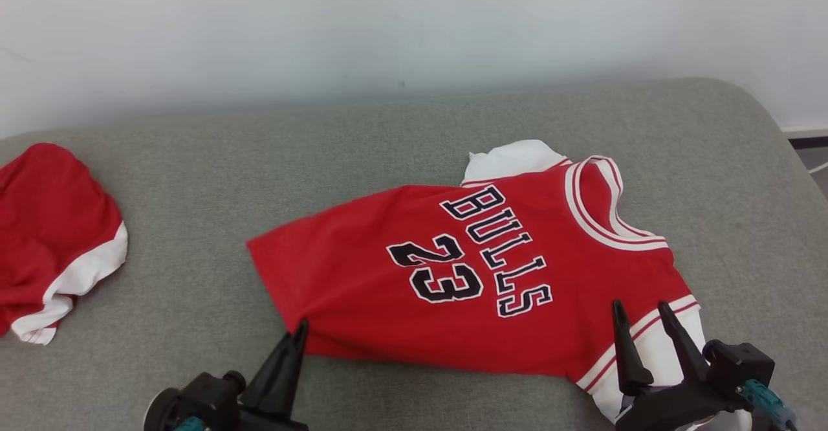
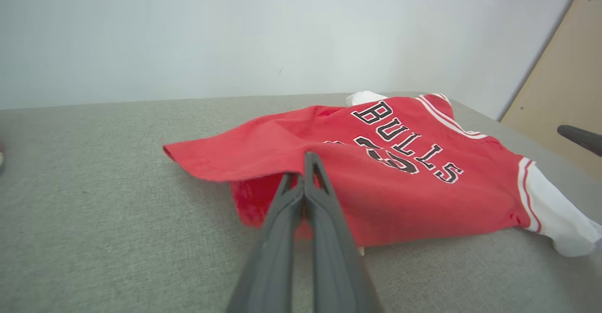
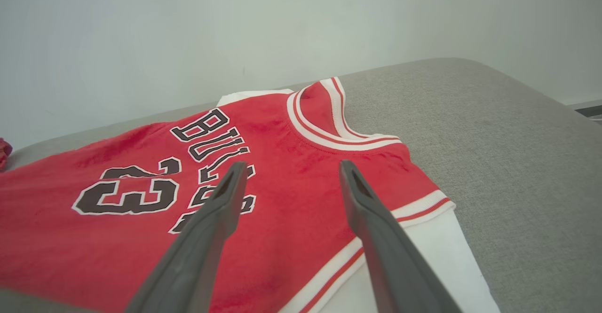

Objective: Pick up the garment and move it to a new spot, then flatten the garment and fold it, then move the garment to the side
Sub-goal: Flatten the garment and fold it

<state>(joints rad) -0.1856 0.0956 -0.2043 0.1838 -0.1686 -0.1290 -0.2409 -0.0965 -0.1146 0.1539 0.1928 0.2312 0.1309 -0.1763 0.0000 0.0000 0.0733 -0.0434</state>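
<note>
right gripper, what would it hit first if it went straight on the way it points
Most likely the jersey: the open right gripper points at its red cloth near the collar. How high the tips sit above it is unclear.

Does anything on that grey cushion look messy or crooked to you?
Yes. The jersey lies slanted, its hem gaping open where the left gripper pinches it; another red garment sits crumpled at the left edge.
</note>
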